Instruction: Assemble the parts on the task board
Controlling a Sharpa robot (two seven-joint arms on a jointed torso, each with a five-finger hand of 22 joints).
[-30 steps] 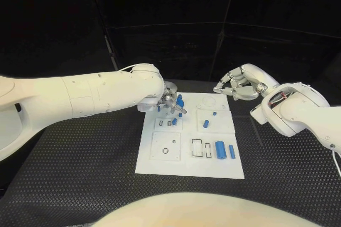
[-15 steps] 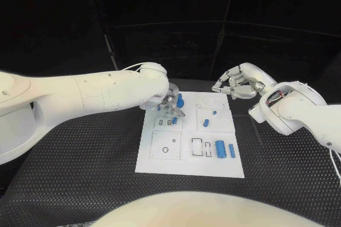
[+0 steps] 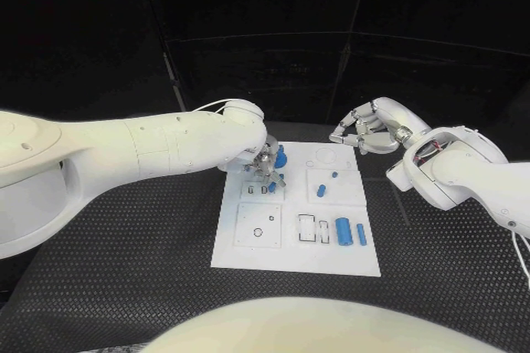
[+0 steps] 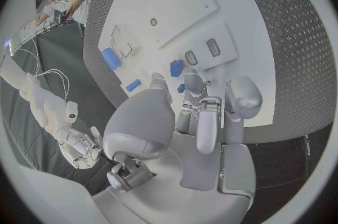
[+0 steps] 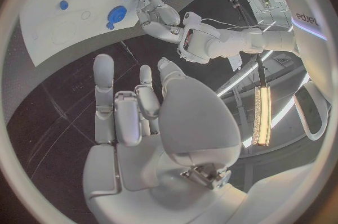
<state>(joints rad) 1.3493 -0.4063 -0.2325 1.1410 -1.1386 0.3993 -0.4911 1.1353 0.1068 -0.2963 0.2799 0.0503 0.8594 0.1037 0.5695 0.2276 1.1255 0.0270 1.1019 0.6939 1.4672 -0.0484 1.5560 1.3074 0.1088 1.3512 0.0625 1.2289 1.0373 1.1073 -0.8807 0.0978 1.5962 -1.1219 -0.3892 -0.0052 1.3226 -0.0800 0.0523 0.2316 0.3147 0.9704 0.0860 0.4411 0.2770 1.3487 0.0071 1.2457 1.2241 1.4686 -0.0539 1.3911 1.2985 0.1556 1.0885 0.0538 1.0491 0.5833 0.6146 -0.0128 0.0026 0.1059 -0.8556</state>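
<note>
The white task board lies in the middle of the black table. My left hand hangs over its far left corner, fingertips pointing down above blue parts on the board. A round blue part sits right beside those fingers, also seen as the blue part. A small blue part lies between the fingers; whether it is pinched I cannot tell. My right hand hovers just past the board's far right corner, fingers curled with nothing in them. My right wrist view shows the left hand and the round part.
Other blue parts lie on the board: a short one and a tiny one at the far right, a thick cylinder and a thin one at the near right. Ribbed black mat surrounds the board.
My left hand has crept a little toward the board's near edge and now covers a small blue part at the far left. The right hand has edged slightly toward the board.
</note>
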